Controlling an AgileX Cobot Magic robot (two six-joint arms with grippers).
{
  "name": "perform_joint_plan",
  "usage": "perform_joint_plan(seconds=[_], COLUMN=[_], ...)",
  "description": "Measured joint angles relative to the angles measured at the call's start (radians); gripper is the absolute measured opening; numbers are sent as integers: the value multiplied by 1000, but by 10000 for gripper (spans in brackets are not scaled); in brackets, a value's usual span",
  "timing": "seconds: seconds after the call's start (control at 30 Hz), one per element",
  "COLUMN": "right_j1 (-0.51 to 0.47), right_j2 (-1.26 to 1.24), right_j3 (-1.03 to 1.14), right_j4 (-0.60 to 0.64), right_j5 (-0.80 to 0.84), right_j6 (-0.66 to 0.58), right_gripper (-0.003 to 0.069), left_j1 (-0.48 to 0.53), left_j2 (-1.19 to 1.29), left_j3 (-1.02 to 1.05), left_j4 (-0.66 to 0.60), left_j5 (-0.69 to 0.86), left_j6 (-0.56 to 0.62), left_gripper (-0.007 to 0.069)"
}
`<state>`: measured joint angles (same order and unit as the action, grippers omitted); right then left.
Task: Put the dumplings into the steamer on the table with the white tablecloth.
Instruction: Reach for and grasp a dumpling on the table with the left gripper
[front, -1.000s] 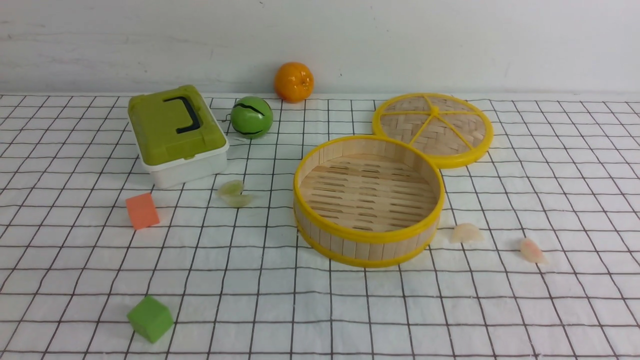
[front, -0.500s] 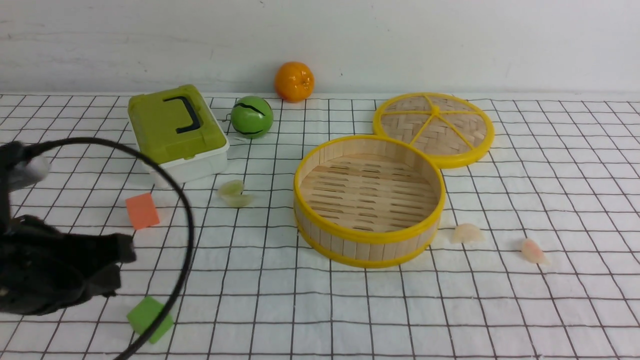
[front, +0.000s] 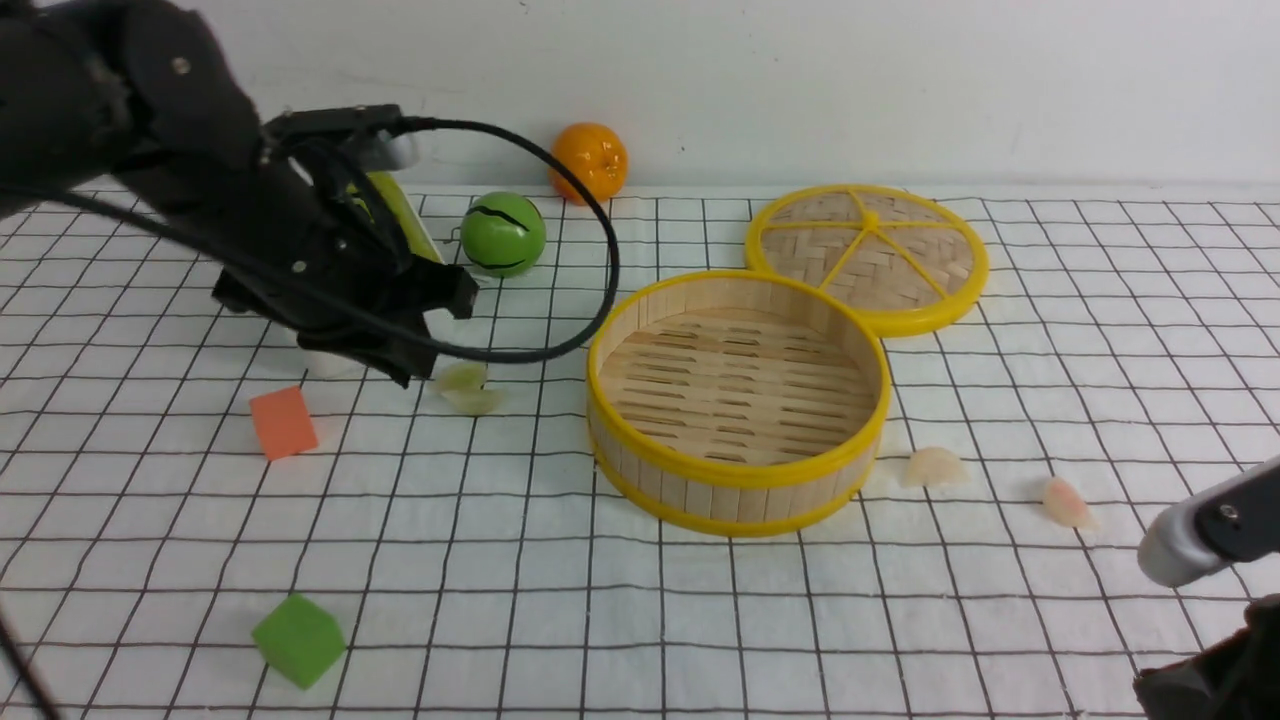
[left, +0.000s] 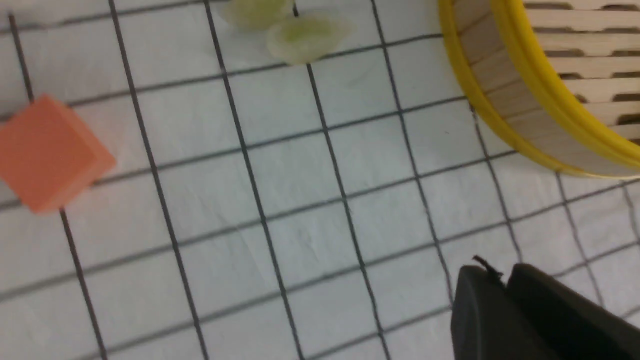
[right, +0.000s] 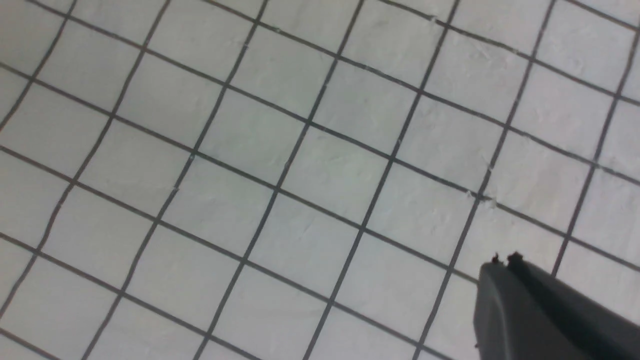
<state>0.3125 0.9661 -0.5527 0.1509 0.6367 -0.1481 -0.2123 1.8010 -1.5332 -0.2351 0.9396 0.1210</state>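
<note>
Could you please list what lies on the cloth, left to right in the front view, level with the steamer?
Orange foam cube → pair of pale green dumplings → round bamboo steamer with yellow rims → whitish dumpling → pink-tinged dumpling.

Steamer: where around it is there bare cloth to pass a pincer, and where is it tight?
The widest bare cloth lies in front of the steamer, from the green cube to the right arm. A narrower strip runs between the green dumplings and its left wall. Tight spots: the lid crowds its back, and the whitish dumpling sits close to its right wall.
</note>
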Motion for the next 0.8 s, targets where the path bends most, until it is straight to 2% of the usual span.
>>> perform_joint_plan(seconds=[0.13,0.27,0.43,0.63,0.7,0.8], right_j1=[0,0,0,0,0,0], right_j2=[19,19,19,19,19,19], right_j3=[0,-1,-1,-1,-1,-1], right_j4=[30,33,33,32,32,32], right_j5=[-22,-36,-54,-64,-64,-64], right_j6=[-37,-43,-44,-44,-44,-44], right_gripper=[-24,-22,-20,-18,-14,-11], left_j1=[0,0,0,0,0,0], left_j2=[258,444,569,614,623,629], left_j3=[-278,-483,-654,-686,-687,-687], left_j4=[58,65,79,79,80,81], left_j5=[136,186,197,208,233,278], left_j6=[142,244,273,280,280,279], left_gripper=[300,358,357,323,306,239])
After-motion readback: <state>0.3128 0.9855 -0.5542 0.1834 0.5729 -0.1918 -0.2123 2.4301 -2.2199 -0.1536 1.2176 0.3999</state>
